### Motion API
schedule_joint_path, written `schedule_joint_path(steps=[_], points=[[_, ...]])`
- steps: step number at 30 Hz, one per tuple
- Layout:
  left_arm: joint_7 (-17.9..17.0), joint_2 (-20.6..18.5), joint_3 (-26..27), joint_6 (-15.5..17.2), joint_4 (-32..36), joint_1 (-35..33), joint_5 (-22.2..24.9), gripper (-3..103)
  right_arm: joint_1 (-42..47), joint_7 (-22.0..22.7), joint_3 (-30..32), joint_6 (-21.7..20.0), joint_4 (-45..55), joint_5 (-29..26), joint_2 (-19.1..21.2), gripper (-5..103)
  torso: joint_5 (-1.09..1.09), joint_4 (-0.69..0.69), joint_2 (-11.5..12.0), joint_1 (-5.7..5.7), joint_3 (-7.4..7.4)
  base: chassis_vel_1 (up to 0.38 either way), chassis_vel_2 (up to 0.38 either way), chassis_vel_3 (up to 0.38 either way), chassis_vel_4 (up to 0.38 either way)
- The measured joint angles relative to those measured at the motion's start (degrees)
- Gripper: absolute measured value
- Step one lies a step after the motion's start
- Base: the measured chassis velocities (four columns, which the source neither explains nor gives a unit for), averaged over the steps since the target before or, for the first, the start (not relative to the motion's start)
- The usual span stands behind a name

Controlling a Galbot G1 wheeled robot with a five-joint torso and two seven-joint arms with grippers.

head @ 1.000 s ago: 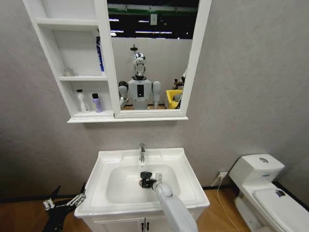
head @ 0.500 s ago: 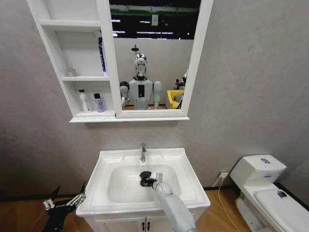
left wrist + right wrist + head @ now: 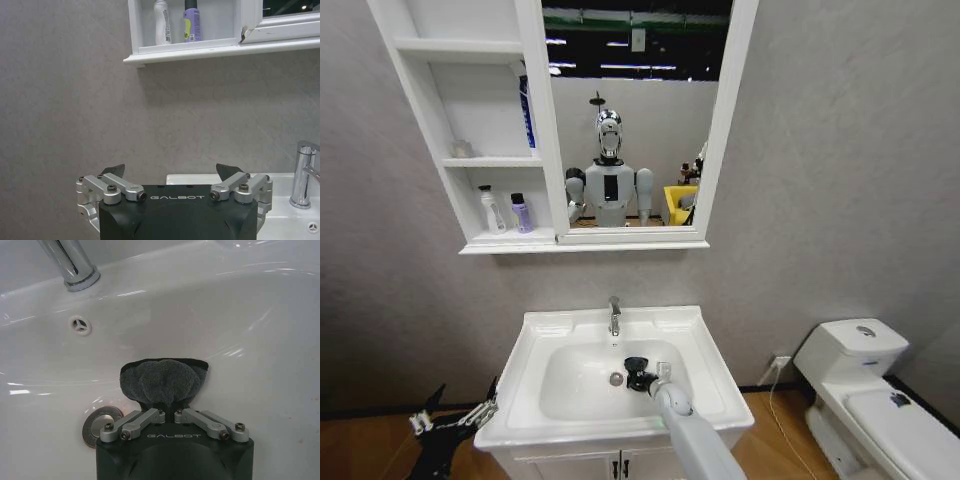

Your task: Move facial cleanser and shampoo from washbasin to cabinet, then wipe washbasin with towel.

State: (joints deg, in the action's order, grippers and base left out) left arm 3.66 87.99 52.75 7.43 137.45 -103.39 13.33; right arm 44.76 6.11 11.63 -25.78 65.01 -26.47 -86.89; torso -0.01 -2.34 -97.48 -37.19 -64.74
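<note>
Head view: I am looking down at the white glossy rectangular ceramic washbasin (image 3: 615, 375) with its chrome faucet (image 3: 614, 315) at 12 o'clock of the bowl. My right tool (image 3: 638, 375) is reaching into the bowl, sitting just at 3 o'clock of the round metal drain (image 3: 616, 379). In the right wrist view the right tool (image 3: 172, 407) is pinching the small dark grey soft towel (image 3: 162, 381) between its pressed-in fingers, and the cloth is bunching against the white wall of the bowl, with the drain (image 3: 100, 424) close beside it and the faucet base (image 3: 75, 270) farther off.

My left tool (image 3: 455, 420) is hanging low outside the washbasin, at about 9 o'clock of it; in the left wrist view its fingers (image 3: 112, 171) are standing spread apart with nothing between them.

Up on the wall at 11 o'clock, the tall narrow white cabinet (image 3: 440, 150) joined to the white-framed mirror (image 3: 635, 120) is holding a white bottle (image 3: 491, 209) and a purple bottle with a dark cap (image 3: 521, 213) side by side in its lowest compartment.
</note>
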Motion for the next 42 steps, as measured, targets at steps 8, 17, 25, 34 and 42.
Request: schedule_joint_path(steps=[8, 17, 25, 34, 42], points=[[0.00, 0.00, 0.00, -0.01, 0.00, 0.00, 0.00, 100, -2.57, -0.97, -2.02, 1.52, -4.12, 1.46, -4.75, 3, 0.01, 0.04, 0.00, 0.00, 0.00, 0.000, 0.000, 0.000, 0.000], [0.00, 0.00, 0.00, 0.00, 0.00, 0.00, 0.00, 100, -4.24, -1.98, -2.12, 2.50, -7.81, 2.89, -5.23, 3, 0.00, 0.02, -0.01, 0.00, 0.01, 0.000, 0.000, 0.000, 0.000], [0.00, 0.00, 0.00, 0.00, 0.00, 0.00, 0.00, 100, 1.17, 0.47, 0.12, 1.12, 0.44, 1.05, -0.68, 3, 0.02, 0.01, -0.02, 0.02, 0.01, 0.000, 0.000, 0.000, 0.000], [0.00, 0.00, 0.00, 0.00, 0.01, 0.00, 0.00, 100, 3.99, 1.98, 4.44, 1.05, 5.54, 0.09, 4.36, 3, 0.04, 0.05, -0.01, 0.02, 0.01, 0.000, 0.000, 0.000, 0.000], [0.00, 0.00, 0.00, -0.01, 0.00, 0.00, 0.00, 100, 7.12, 4.25, 5.51, -1.42, 11.67, 0.63, 6.91, 3, 0.01, 0.04, -0.02, 0.02, 0.02, 0.000, 0.000, 0.000, 0.000]])
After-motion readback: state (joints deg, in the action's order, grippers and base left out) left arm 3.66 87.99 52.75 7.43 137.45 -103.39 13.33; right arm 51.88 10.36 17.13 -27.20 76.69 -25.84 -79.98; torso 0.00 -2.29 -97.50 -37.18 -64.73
